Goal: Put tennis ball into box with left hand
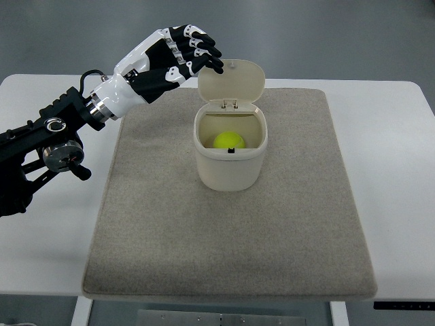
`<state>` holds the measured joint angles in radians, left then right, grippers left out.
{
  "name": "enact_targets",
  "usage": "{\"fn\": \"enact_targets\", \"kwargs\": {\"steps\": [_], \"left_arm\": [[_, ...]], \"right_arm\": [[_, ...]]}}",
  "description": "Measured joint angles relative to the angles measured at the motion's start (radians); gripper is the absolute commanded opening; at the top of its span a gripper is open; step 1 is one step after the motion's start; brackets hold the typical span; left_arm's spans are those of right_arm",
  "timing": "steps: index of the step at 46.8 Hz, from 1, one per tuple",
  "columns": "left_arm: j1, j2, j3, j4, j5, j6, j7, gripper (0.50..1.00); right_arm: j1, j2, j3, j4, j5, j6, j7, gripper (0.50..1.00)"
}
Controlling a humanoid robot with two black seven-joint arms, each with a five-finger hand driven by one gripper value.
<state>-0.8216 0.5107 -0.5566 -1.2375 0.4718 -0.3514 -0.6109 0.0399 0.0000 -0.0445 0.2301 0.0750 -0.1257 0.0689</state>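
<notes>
A yellow-green tennis ball (229,140) lies inside the cream box (230,170), which stands near the middle of the grey mat. The box's hinged lid (232,82) is tipped up and back. My left hand (197,54), white with black fingers, hovers above and to the left of the lid, its fingertips close to the lid's upper left edge. The fingers are loosely curled and hold nothing. The left arm comes in from the picture's left edge. No right arm shows.
A grey felt mat (170,231) covers most of the white table (401,204). The table's front edge runs along the bottom of the picture, with grey floor beyond the far edge.
</notes>
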Motion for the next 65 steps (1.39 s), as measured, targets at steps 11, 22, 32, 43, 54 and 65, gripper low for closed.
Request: {"fn": "enact_targets", "kwargs": {"steps": [11, 22, 32, 43, 54, 65], "left_arm": [[0.055, -0.008, -0.050, 0.034, -0.161, 0.060, 0.000, 0.576], [0.064, -0.034, -0.053, 0.115, -0.331, 0.132, 0.000, 0.581], [0.042, -0.085, -0.058, 0.285, -0.417, 0.155, 0.000, 0.596], [0.024, -0.160, -0.133, 0.473, -0.435, 0.153, 0.000, 0.702], [-0.028, -0.208, -0.170, 0.664, -0.471, 0.199, 0.000, 0.921], [-0.038, -0.208, -0.179, 0.743, -0.485, 0.205, 0.000, 0.919]], "right_arm": [[0.000, 0.000, 0.000, 0.000, 0.000, 0.000, 0.000, 0.903], [0.000, 0.000, 0.000, 0.000, 0.000, 0.000, 0.000, 0.901], [0.000, 0.000, 0.000, 0.000, 0.000, 0.000, 0.000, 0.901], [0.000, 0.000, 0.000, 0.000, 0.000, 0.000, 0.000, 0.903], [0.000, 0.000, 0.000, 0.000, 0.000, 0.000, 0.000, 0.903], [0.000, 0.000, 0.000, 0.000, 0.000, 0.000, 0.000, 0.903]]}}
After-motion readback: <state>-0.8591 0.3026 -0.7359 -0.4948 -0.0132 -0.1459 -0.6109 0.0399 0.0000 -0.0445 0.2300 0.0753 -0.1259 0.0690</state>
